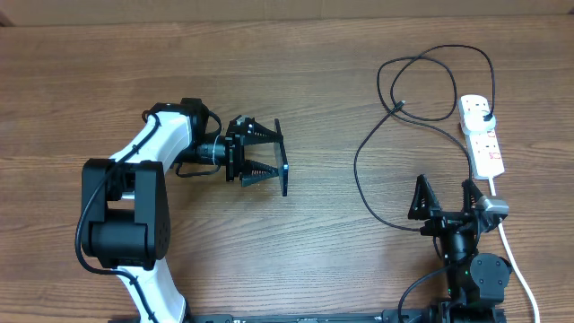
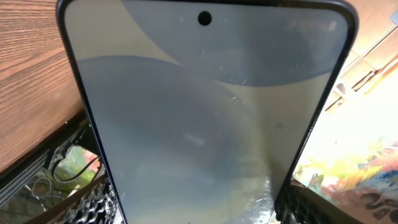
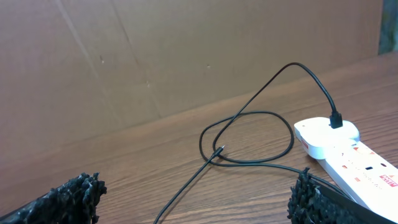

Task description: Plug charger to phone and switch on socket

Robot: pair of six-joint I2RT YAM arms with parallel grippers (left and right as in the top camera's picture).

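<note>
My left gripper (image 1: 260, 152) is shut on the phone (image 1: 283, 161), holding it on edge above the table left of centre. In the left wrist view the phone (image 2: 205, 118) fills the frame, its pale blue-grey screen facing the camera between the fingers (image 2: 199, 202). The charger (image 1: 359, 170) is a thin black cable looped on the right of the table. Its connector tip (image 1: 399, 106) lies loose, and its black plug (image 1: 484, 114) sits in the white socket (image 1: 482, 135). My right gripper (image 1: 446, 202) is open and empty near the front right. Its wrist view shows its fingers (image 3: 194, 193), the cable tip (image 3: 220, 149), the plug (image 3: 336, 118) and the socket (image 3: 348, 155).
The socket's thick white cord (image 1: 516, 260) runs past my right arm to the front edge. A brown cardboard wall (image 3: 155, 56) stands along the table's far side. The wooden table (image 1: 108, 72) shows on the left and in the middle.
</note>
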